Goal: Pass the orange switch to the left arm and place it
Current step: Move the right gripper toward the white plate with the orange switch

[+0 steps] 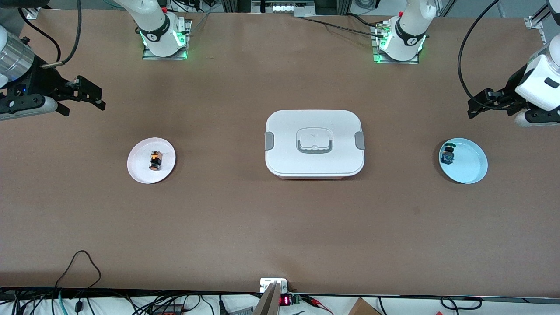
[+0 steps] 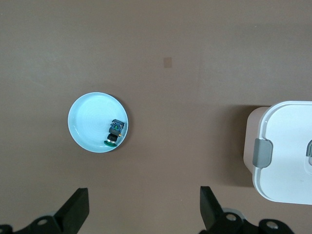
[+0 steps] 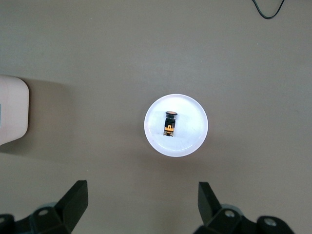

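Two arms, two grippers, two plates, two switches, one box.

Box (image 1: pixel 314 143): one white lidded container w/ grey side clips and a recessed grey-rimmed handle, lid on, at mid-table between the two plates.

Plates: one pink plate (image 1: pixel 139 168) toward the right arm's end of the table; one blue plate (image 1: pixel 470 168) toward the left arm's end. Both well apart from the box, approx. level w/ it.

Switches: one orange switch (image 1: pixel 155 160) lying on its side in the pink plate, near the plate's centre, cap pointing toward the front camera; also seen in the right wrist view (image 3: pixel 170 123). One blue-bodied switch w/ green cap (image 1: pixel 447 153) lying in the blue plate, against the rim on the side nearest the box.

Right gripper (image 1: pixel 92 97): up in the air over bare table at the right arm's end, fingers spread wide apart, holding nothing; its wrist view looks down on the pink plate.

Left gripper (image 1: pixel 480 105): up in the air over bare table at the left arm's end, fingers likewise wide apart, holding nothing; its wrist view shows the blue plate and one end of the box.
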Robot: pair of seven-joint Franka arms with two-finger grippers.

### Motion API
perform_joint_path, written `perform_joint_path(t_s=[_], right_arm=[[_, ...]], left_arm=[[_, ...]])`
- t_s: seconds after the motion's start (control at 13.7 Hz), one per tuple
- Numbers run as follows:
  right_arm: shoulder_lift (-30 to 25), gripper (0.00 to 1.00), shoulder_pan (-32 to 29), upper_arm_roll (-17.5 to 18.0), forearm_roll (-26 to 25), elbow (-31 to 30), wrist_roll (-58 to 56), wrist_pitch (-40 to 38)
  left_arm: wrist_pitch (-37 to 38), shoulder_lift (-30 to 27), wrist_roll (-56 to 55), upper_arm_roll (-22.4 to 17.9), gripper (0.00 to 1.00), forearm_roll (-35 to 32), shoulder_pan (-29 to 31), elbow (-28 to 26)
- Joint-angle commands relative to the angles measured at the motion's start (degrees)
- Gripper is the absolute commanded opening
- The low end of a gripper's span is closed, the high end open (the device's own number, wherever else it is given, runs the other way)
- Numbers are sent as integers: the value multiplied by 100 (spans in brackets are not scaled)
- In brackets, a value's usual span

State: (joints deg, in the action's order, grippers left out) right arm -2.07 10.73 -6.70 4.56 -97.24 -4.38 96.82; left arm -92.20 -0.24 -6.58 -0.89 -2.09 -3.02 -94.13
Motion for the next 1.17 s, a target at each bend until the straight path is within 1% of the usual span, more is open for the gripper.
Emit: perform_joint_path(t_s=[0.0, 0.37, 0.51, 0.66, 0.73, 0.88, 1.02, 1.1], right_arm=[[57, 100, -18, 11, -96, 161, -63, -137], [57, 100, -27, 11, -105, 170, -133, -128], [84, 100, -27, 2, -113, 161, -448, -137], [75, 100, -27, 2, -114, 100, -511, -241], [84, 100, -27, 2, -114, 109, -885, -364], [92, 100, -27, -6, -114, 109, -2035, -418], [101, 100, -44, -15, -148, 100, -3212, -453], [153, 100, -70, -15, -201, 126, -4001, -471]], left_arm=[[123, 86, -72, -17, 100, -2, -23, 184], [123, 86, -72, -17, 100, -2, -23, 184], [123, 86, -72, -17, 100, -2, -23, 184], [132, 86, -72, -17, 100, -2, -23, 184], [123, 86, -72, -17, 100, -11, -23, 193], [123, 86, -72, -17, 100, -2, -23, 184], [123, 86, -72, -17, 100, -2, -23, 184], [123, 86, -72, -17, 100, -2, -23, 184]])
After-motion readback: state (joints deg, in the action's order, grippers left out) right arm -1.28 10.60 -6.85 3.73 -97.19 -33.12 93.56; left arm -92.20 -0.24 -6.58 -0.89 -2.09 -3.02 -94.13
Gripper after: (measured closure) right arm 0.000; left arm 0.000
